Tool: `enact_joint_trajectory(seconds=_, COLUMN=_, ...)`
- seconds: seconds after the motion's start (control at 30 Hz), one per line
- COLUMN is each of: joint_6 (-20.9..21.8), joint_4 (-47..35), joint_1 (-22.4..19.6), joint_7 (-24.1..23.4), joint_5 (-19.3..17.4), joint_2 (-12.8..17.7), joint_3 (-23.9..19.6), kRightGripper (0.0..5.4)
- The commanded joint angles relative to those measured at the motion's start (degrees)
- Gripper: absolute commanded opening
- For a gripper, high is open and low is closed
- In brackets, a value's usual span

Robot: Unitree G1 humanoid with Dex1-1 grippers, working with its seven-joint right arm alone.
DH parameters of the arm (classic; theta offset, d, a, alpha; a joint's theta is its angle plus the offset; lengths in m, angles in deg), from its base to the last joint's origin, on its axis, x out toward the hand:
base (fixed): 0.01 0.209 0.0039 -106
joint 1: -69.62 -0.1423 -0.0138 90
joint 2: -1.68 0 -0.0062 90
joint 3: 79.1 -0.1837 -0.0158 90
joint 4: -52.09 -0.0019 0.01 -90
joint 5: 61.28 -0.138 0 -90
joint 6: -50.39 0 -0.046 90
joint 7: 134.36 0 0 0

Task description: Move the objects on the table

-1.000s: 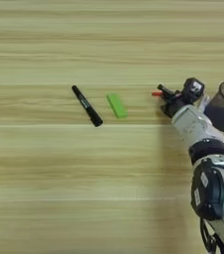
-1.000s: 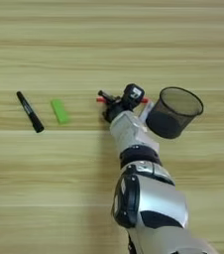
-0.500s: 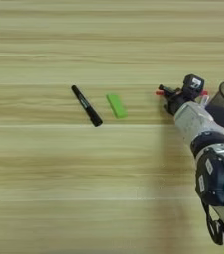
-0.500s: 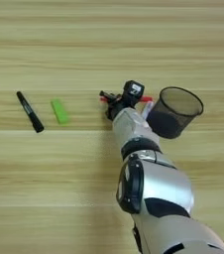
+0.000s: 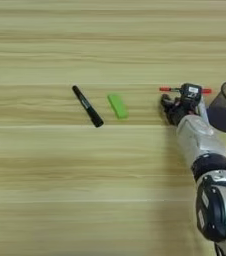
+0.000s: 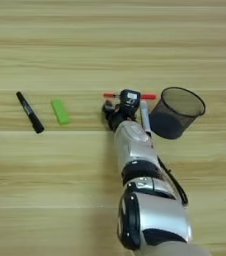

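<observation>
On the table (image 5: 45, 190), a black marker (image 5: 87, 106) lies slanted at the left, with a green block (image 5: 118, 106) just to its right. My right gripper (image 6: 121, 100) is opening around a thin red pen (image 6: 110, 95). The pen lies level and sticks out on both sides of the black fingers (image 6: 108, 109). A white marker with a black cap (image 6: 145, 118) lies between my forearm and the mesh cup. The silver forearm (image 6: 132, 145) comes in from the bottom edge.
A dark mesh cup (image 6: 177, 112) stands tilted just right of the gripper, its mouth facing up and to the right. A black cable (image 6: 172, 177) runs along the forearm. Bare wood stretches across the near and far parts of the table.
The red pen is still level and shows on both sides of the gripper. The forearm has shifted a little; the black marker and green block have not moved.
</observation>
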Motion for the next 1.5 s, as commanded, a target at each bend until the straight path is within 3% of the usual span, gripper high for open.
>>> enact_joint_trajectory(seconds=0.03, joint_6=-3.1, joint_4=-13.2, joint_1=1.7, joint_7=-0.4, joint_5=-0.2, joint_2=0.1, joint_3=0.8, kRightGripper=2.58)
enact_joint_trajectory(seconds=0.27, joint_6=-9.1, joint_4=-30.5, joint_1=9.9, joint_7=-1.1, joint_5=0.1, joint_2=-1.6, joint_3=1.9, kRightGripper=3.3)
enact_joint_trajectory(seconds=0.67, joint_6=-12.6, joint_4=-49.2, joint_1=20.6, joint_7=-3.4, joint_5=3.1, joint_2=-2.3, joint_3=2.6, kRightGripper=4.59)
enact_joint_trajectory(seconds=0.93, joint_6=-14.3, joint_4=-55.1, joint_1=26.9, joint_7=-4.1, joint_5=2.7, joint_2=-2.9, joint_3=0.4, kRightGripper=5.37)
enact_joint_trajectory(seconds=1.2, joint_6=-15.0, joint_4=-56.4, joint_1=30.7, joint_7=-4.2, joint_5=2.0, joint_2=-3.5, joint_3=-1.9, kRightGripper=5.37)
enact_joint_trajectory(seconds=1.5, joint_6=-14.4, joint_4=-54.6, joint_1=31.3, joint_7=-4.4, joint_5=1.9, joint_2=-3.5, joint_3=-3.4, kRightGripper=5.37)
